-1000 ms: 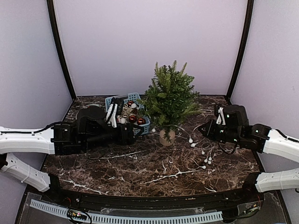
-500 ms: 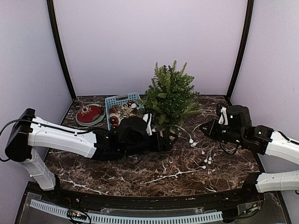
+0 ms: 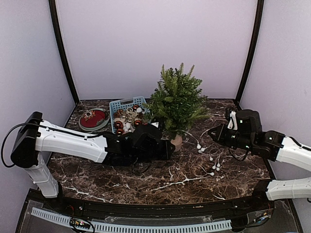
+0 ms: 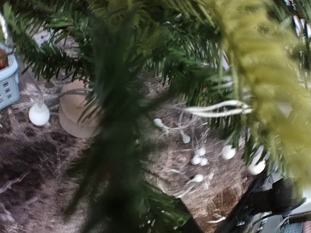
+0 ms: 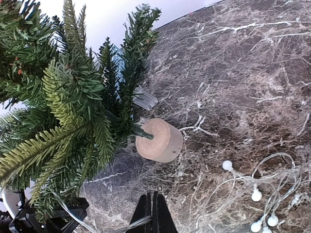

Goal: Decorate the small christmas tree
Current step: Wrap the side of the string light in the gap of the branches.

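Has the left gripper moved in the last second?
Yes. The left gripper went right, away from the blue basket, to the small christmas tree's base.

A pale lilac back wall meets the matching left wall and right wall at black corner posts. The table has a dark brown marble top with white veins. A black rail edges its near side. The light is soft and even.

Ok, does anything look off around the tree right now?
The light string lies mostly in a loose tangle on the table right of the small christmas tree, only a strand reaching its lower branches. The tree stands upright; nothing looks spilled.
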You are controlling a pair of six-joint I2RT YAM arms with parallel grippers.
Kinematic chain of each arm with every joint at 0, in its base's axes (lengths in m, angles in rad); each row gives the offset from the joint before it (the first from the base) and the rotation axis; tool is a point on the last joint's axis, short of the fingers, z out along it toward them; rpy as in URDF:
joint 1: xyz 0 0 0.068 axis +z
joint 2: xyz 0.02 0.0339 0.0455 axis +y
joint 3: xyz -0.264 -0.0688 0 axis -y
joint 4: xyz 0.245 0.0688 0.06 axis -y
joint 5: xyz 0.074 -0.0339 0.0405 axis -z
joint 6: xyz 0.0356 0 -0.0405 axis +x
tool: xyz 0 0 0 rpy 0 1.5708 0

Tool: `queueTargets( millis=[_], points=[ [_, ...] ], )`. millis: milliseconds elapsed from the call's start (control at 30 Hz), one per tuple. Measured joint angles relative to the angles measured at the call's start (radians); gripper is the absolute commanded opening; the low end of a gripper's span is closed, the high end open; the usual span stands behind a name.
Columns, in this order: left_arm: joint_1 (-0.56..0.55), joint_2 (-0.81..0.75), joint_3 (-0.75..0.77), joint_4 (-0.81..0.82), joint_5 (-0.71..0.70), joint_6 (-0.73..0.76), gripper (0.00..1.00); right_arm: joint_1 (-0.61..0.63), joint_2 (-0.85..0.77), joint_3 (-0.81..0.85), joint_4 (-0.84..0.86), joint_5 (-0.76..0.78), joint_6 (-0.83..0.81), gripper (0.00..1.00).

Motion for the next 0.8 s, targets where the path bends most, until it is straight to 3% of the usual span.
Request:
queueTargets(
  millis=[100,267,533,800],
  points=[
    [0.0,-0.01,-0.001,-0.047,-0.019,0.014,0.05,0.001,-0.005,0.01,-0.029,0.021,-0.024,0.0],
    [0.006,-0.072,-0.01,-0.092,-0.032,0.044,0.0,0.002,-0.005,0.066,-0.093,0.058,-0.089,0.0],
    [0.071,-0.191,-0.102,-0.116,0.057,0.138,0.0,0.002,0.039,0.206,-0.18,0.09,-0.227,0.0],
    [0.106,-0.212,-0.111,-0.125,0.154,0.27,0.0,0.023,0.064,0.305,-0.235,-0.011,-0.339,0.0]
  ],
)
